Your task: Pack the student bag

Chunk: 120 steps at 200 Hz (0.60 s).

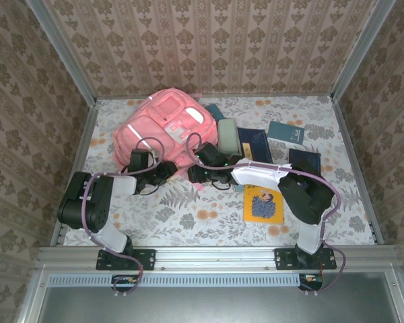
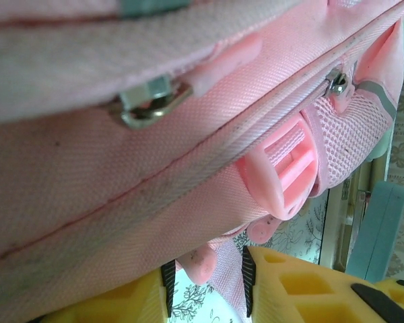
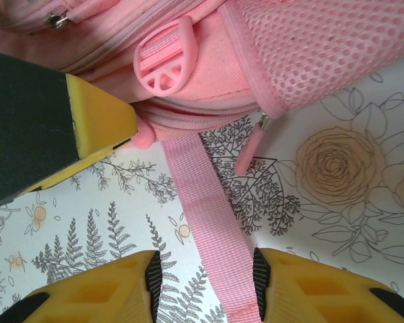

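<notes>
The student bag [image 1: 163, 126], a large pink backpack, lies at the back left of the table. My left gripper [image 1: 164, 173] is at the bag's near edge. In the left wrist view its jaws [image 2: 207, 289] stand apart, with a pink rubber zipper pull [image 2: 200, 264] and a bit of pink strap hanging between them; the bag's side [image 2: 121, 182] and a pink buckle [image 2: 283, 168] are close above. My right gripper [image 1: 199, 175] is just to its right. It is open [image 3: 206, 286] over a pink strap [image 3: 202, 202] that lies flat on the table between the pads.
A grey pencil case [image 1: 227, 138] leans beside the bag. Dark blue books [image 1: 256, 142] [image 1: 286, 132] [image 1: 304, 161] lie to the right, and a yellow book [image 1: 263, 203] lies nearer the front. The left gripper's yellow finger [image 3: 94, 121] is close by in the right wrist view.
</notes>
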Each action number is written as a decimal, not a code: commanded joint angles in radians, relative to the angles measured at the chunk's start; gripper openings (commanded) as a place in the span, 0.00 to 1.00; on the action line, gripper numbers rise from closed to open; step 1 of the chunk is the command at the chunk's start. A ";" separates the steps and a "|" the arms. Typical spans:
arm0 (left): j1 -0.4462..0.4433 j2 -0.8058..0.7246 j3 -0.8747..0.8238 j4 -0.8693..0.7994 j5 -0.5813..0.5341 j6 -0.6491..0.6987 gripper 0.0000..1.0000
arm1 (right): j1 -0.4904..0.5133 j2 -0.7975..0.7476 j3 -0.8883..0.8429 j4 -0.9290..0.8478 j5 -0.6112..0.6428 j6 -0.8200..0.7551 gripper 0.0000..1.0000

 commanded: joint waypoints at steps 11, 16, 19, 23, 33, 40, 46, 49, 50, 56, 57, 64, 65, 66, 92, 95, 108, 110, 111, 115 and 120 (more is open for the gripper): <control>0.012 0.038 -0.075 0.160 0.021 -0.128 0.35 | 0.011 0.016 0.031 0.010 -0.018 0.007 0.44; 0.012 0.044 -0.084 0.185 0.025 -0.148 0.35 | 0.011 0.016 0.030 0.011 -0.019 0.008 0.45; 0.012 0.046 -0.087 0.199 0.026 -0.156 0.35 | 0.011 0.016 0.030 0.011 -0.019 0.007 0.45; 0.011 0.050 -0.093 0.216 0.028 -0.169 0.35 | 0.011 0.016 0.030 0.010 -0.018 0.007 0.45; 0.006 0.062 -0.103 0.251 0.025 -0.189 0.35 | 0.010 0.017 0.027 0.011 -0.017 0.007 0.46; 0.000 0.072 -0.107 0.272 0.025 -0.202 0.35 | 0.010 0.017 0.027 0.012 -0.017 0.008 0.46; -0.003 0.083 -0.111 0.292 0.024 -0.213 0.35 | 0.011 0.017 0.026 0.013 -0.017 0.008 0.46; -0.005 0.089 -0.112 0.304 0.024 -0.220 0.35 | 0.011 0.017 0.026 0.012 -0.019 0.008 0.46; -0.006 0.090 -0.113 0.308 0.024 -0.222 0.35 | 0.011 0.017 0.026 0.012 -0.019 0.008 0.46; -0.009 0.102 -0.117 0.338 0.023 -0.238 0.35 | 0.013 0.017 0.026 0.013 -0.018 0.008 0.46; -0.009 0.104 -0.118 0.342 0.023 -0.240 0.35 | 0.012 0.017 0.026 0.013 -0.017 0.008 0.46; -0.013 0.118 -0.121 0.369 0.020 -0.253 0.35 | 0.012 0.018 0.026 0.013 -0.017 0.009 0.46; -0.014 0.119 -0.121 0.371 0.019 -0.255 0.35 | 0.013 0.017 0.026 0.014 -0.017 0.009 0.46; -0.014 0.121 -0.121 0.373 0.019 -0.257 0.35 | 0.013 0.017 0.026 0.014 -0.017 0.009 0.46; -0.024 0.144 -0.124 0.382 -0.014 -0.270 0.34 | 0.012 0.011 0.021 0.013 -0.015 0.009 0.46; -0.023 0.145 -0.124 0.381 -0.019 -0.272 0.34 | 0.013 0.011 0.019 0.013 -0.014 0.010 0.46; -0.024 0.149 -0.125 0.367 -0.037 -0.272 0.34 | 0.013 0.006 0.014 0.014 -0.012 0.010 0.46; -0.025 0.148 -0.124 0.363 -0.040 -0.272 0.34 | 0.012 0.005 0.012 0.014 -0.011 0.011 0.46; -0.025 0.147 -0.125 0.360 -0.041 -0.272 0.33 | 0.013 0.006 0.011 0.014 -0.011 0.011 0.46; -0.026 0.147 -0.123 0.351 -0.049 -0.273 0.34 | 0.013 0.005 0.010 0.015 -0.009 0.012 0.46; -0.027 0.142 -0.125 0.337 -0.060 -0.275 0.34 | 0.013 0.003 0.008 0.015 -0.009 0.013 0.46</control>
